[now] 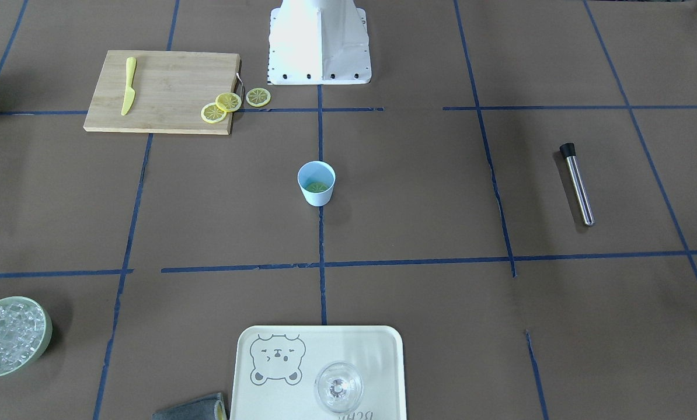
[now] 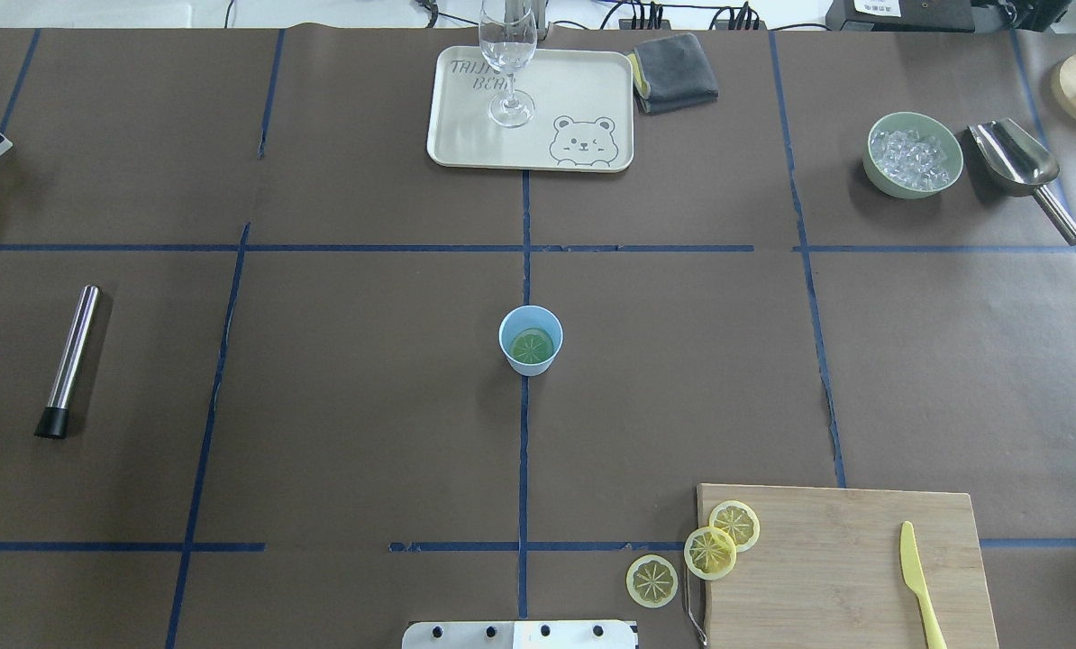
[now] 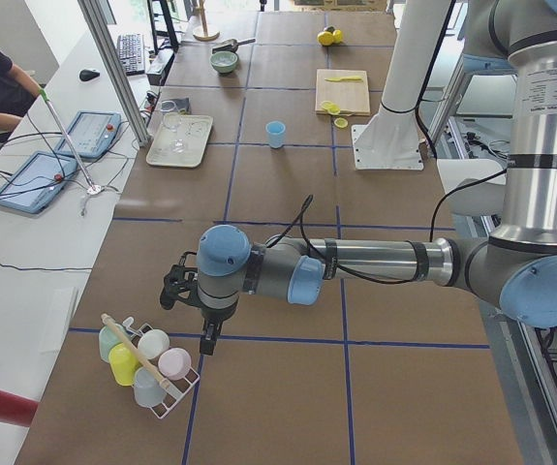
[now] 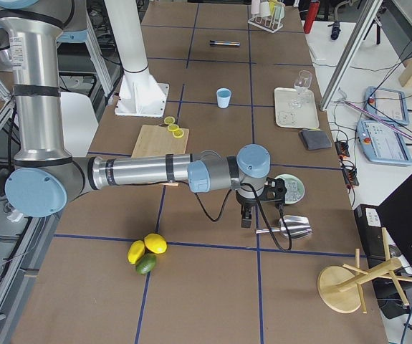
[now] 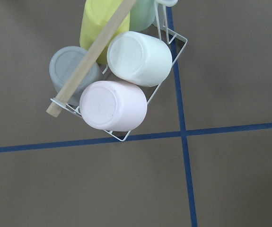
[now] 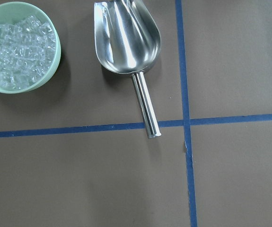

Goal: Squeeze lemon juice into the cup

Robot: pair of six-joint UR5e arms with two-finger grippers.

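The pale blue cup [image 2: 529,364] stands upright at the table's middle, also seen in the front-facing view [image 1: 318,198]. One lemon slice [image 2: 532,346] lies flat inside it. Two more slices [image 2: 734,525] overlap on the far left corner of the cutting board, and a third [image 2: 652,580] lies on the table beside it. My left gripper [image 3: 206,344] hangs far off over a cup rack; I cannot tell if it is open or shut. My right gripper [image 4: 246,218] hovers by the ice bowl and scoop, and I cannot tell its state either.
A wooden cutting board [image 2: 844,577] carries a yellow knife [image 2: 918,586]. A steel muddler [image 2: 69,361] lies at the left. A tray [image 2: 466,135] holds a clear glass [image 2: 508,63]. Ice bowl [image 2: 915,155] and scoop [image 2: 1020,162] sit far right. A wire rack of cups [image 5: 121,85] lies under the left wrist.
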